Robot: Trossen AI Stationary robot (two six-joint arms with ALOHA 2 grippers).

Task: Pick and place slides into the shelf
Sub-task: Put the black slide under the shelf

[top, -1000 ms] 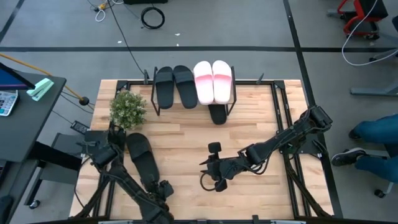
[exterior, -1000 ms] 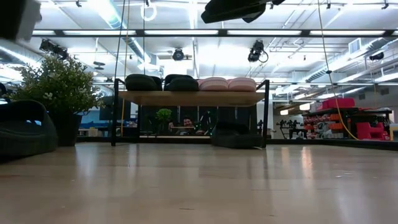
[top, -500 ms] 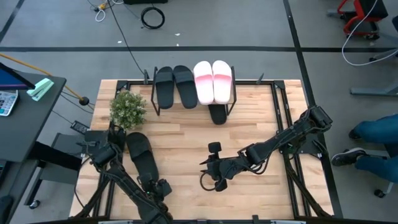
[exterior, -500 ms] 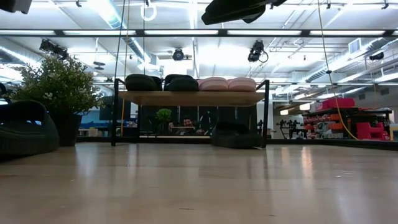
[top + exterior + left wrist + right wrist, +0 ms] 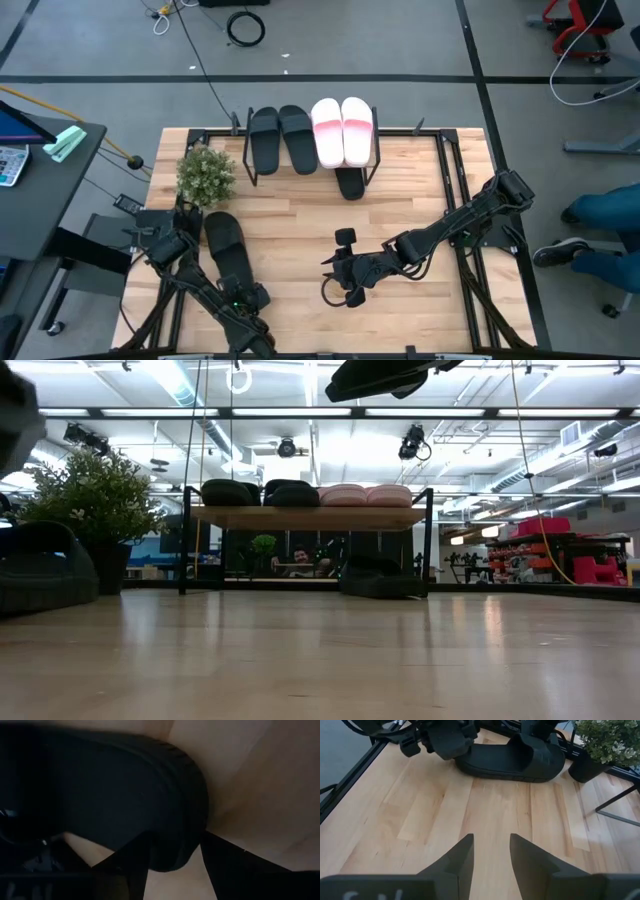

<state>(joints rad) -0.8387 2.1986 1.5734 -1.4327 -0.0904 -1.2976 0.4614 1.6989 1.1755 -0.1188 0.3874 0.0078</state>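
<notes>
One black slide [image 5: 226, 252] lies flat on its sole at the table's left, also seen in the low view [image 5: 40, 568] and the right wrist view [image 5: 510, 757]. My left gripper [image 5: 250, 297] is open at its near end; in the left wrist view [image 5: 176, 839] the fingers stand on either side of that rounded end [image 5: 172, 855]. My right gripper [image 5: 333, 287] hovers open over bare wood at mid-table [image 5: 490, 840]. The shelf [image 5: 312, 158] at the far edge carries two black slides [image 5: 281, 138] and two pink-and-white slides [image 5: 342, 130] on its top board. Another black slide [image 5: 350, 184] lies beneath it. My left gripper straddles the near end [image 5: 172, 855] of the black slide, coming low from the table's near side along the slide's length. Whether the fingers [image 5: 135, 862] touch the sole's sides, I cannot tell. The slide lies flat on the table.
A potted plant [image 5: 205, 172] stands just beyond the slide's far end, left of the shelf. Bare wood lies between the two grippers and in front of the shelf. A black frame rail [image 5: 455, 190] runs along the table's right side. A person [image 5: 298, 560] shows far behind the shelf.
My left gripper has moved a short way from the table's near edge toward the slide's near end, so its fingers now stand around that end. My right arm has kept still.
</notes>
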